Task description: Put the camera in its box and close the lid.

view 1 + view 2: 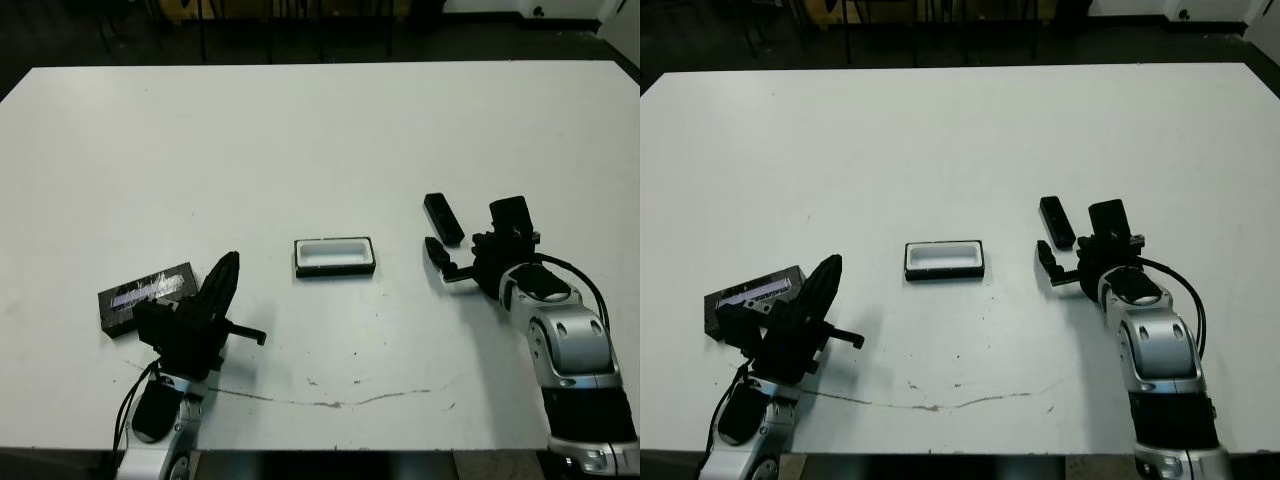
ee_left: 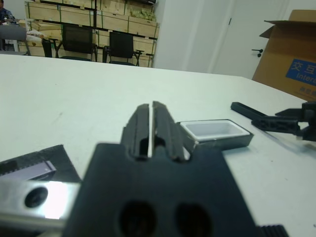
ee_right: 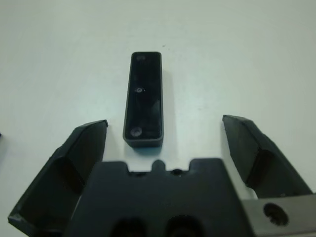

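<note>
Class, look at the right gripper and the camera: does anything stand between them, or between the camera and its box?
Nothing visible does. The right gripper is open with the camera lying just ahead of it, and bare table separates camera from box.

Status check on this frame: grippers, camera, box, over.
Right gripper open, camera lying between its fingers, ungrasped. Left gripper shut, empty, beside lid. Box open, empty, mid-table. Nothing in the way.

The camera (image 3: pixel 143 98) in front of the right gripper (image 3: pixel 165 143) looks like smooth black plastic. The table (image 1: pixel 300 150) is plain, dull white.
</note>
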